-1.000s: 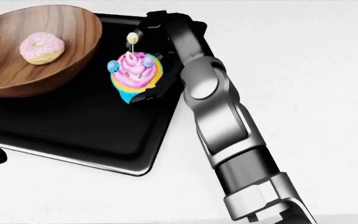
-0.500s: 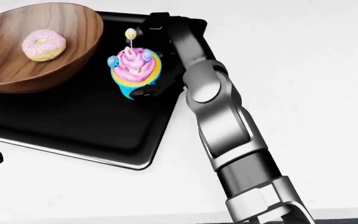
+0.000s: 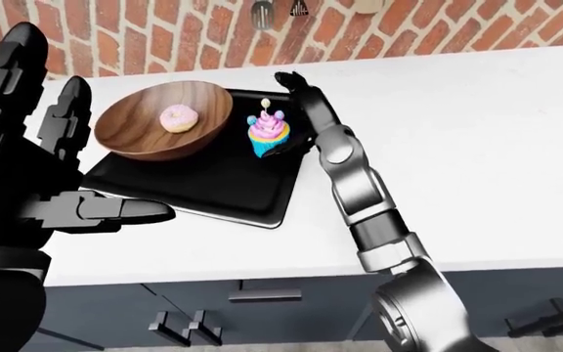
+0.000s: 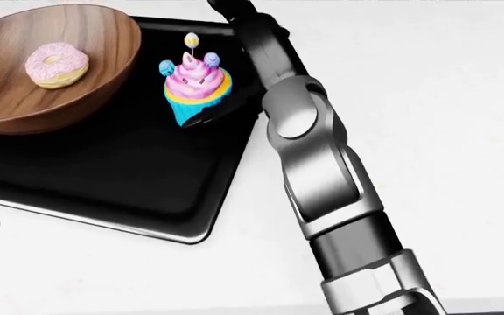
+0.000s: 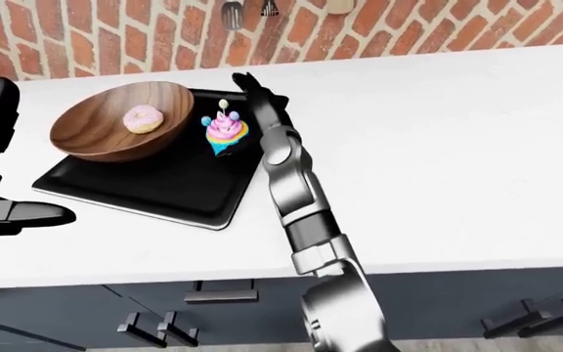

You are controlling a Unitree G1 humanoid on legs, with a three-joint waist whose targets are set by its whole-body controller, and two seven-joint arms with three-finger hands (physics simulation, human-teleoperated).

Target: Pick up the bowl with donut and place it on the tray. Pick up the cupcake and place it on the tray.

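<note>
The wooden bowl (image 4: pixel 7 98) with a pink-iced donut (image 4: pixel 56 65) stands on the black tray (image 4: pixel 121 177), at the tray's upper left in the head view. The cupcake (image 4: pixel 195 88), pink icing in a blue and yellow cup with a candle, rests on the tray just right of the bowl and leans a little. My right hand (image 3: pixel 291 81) is open, just beyond and to the right of the cupcake, apart from it. My left hand (image 3: pixel 76 147) is open and empty, raised close to the camera at the left of the left-eye view.
The tray lies on a white counter (image 3: pixel 477 147) against a red brick wall (image 3: pixel 164 29) with hanging utensils (image 3: pixel 262 11). Dark cabinet drawers with handles (image 3: pixel 262 295) run below the counter's near edge.
My right hand has let go of the cupcake and moved toward the top of the head view. The cupcake stays on the tray, still leaning.
</note>
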